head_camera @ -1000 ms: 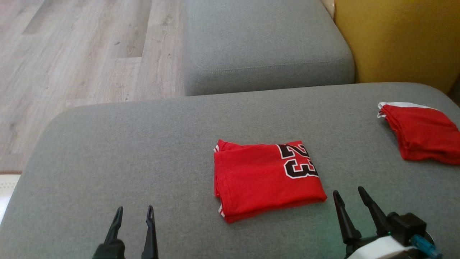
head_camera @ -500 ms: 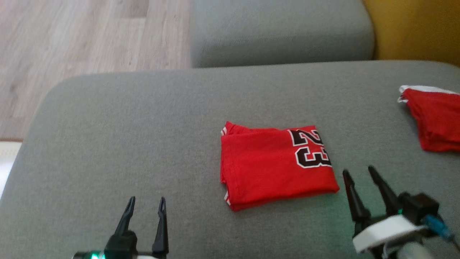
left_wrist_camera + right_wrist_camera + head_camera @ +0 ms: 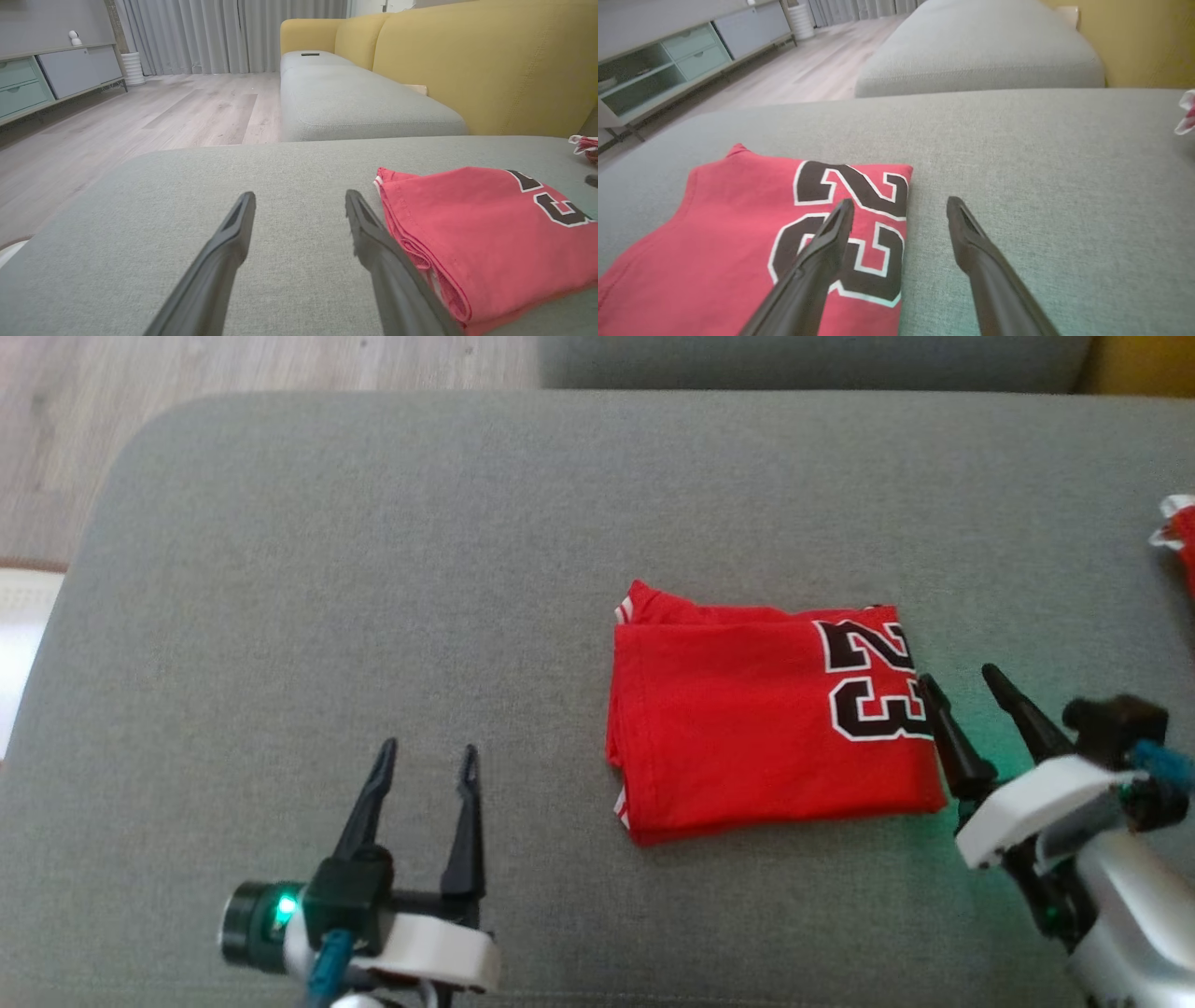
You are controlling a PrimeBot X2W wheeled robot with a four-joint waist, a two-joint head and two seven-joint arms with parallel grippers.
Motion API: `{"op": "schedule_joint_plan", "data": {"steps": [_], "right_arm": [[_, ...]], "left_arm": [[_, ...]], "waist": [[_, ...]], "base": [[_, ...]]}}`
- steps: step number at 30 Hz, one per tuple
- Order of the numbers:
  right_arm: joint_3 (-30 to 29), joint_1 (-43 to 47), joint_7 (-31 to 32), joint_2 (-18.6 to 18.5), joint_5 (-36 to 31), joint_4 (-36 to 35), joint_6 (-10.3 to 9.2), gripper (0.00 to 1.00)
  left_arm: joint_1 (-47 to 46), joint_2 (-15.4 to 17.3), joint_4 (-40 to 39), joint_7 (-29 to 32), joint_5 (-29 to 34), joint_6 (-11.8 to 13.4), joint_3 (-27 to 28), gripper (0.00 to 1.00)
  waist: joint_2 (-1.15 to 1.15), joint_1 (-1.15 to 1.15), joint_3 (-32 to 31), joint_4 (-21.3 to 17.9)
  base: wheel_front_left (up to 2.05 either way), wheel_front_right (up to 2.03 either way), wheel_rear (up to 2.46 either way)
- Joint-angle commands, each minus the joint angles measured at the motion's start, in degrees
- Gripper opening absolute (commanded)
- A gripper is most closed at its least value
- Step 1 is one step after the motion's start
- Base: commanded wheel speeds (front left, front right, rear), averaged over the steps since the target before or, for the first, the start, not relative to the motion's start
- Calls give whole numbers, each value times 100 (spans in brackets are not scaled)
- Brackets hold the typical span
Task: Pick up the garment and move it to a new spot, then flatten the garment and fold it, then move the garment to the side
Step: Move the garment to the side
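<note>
- Both arms are reaching fwd vs. a sec ago (head cam is also tilting down, so the whole view is shifting): right pincer [image 3: 957, 675] is now sitting level w/ the "23" print, no longer short of the folded garment's [image 3: 747, 728] near corner.
- Meaning: fold looks done. Prob. the arms are lining up for the last step, moving it aside.
- Right pincer: fingers standing apart, gripping nothing. Inner finger [image 3: 822, 252] is overlapping the garment's edge at the print, outer one is over bare cushion [image 3: 373, 569]. Contact w/ cloth: can't tell.
- Left pincer [image 3: 429, 747]: also apart and empty, hovering over cushion, w/ the garment's other edge lying near, off its inner side.
- Garment is lying flat btwn the two pincers.
- Another red piece [image 3: 1178, 527] is sitting well out beyond the right pincer.
</note>
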Motion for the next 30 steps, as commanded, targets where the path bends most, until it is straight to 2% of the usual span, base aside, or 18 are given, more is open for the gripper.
{"op": "schedule_joint_plan", "data": {"steps": [1,9,10,12,13,14,19,21,30], "right_arm": [[219,-238,138,-251,211,11,39,100],[1016,-581,862,-563,1087,440,39,100],[1118,-600,934,-586,1222,442,39,95],[1334,-656,1046,-666,1404,430,39,45],[1428,-693,1072,-707,1479,419,39,4],[1501,-735,1076,-747,1552,413,39,0],[1692,-1082,920,-1050,1744,375,39,0],[1698,-1401,828,-1307,1717,416,39,0],[1352,-2565,858,-2214,1628,580,39,0]], "left_arm": [[-284,-39,-220,-69,-21,68,64,100],[-496,-40,-229,-69,-25,219,-163,100],[-512,-40,-230,-69,-28,238,-176,100],[-540,-40,-235,-69,-35,273,-193,100],[-550,-41,-237,-69,-38,292,-196,100],[-562,-41,-237,-69,-39,309,-200,100],[-636,-41,-264,-69,-58,358,-218,100],[-718,-41,-290,-69,-59,379,-244,100],[-1146,-41,-319,-69,-54,388,-376,100]], "waist": [[0,-1,111,65],[0,-1,257,147],[0,-1,274,152],[0,-1,317,150],[0,-1,341,137],[0,-1,360,123],[0,-1,511,-24],[0,-1,640,-170],[0,-1,1166,-734]], "base": [[0,0,0],[0,0,0],[0,0,0],[0,0,0],[0,0,0],[0,0,0],[0,0,0],[0,0,0],[0,0,0]]}}
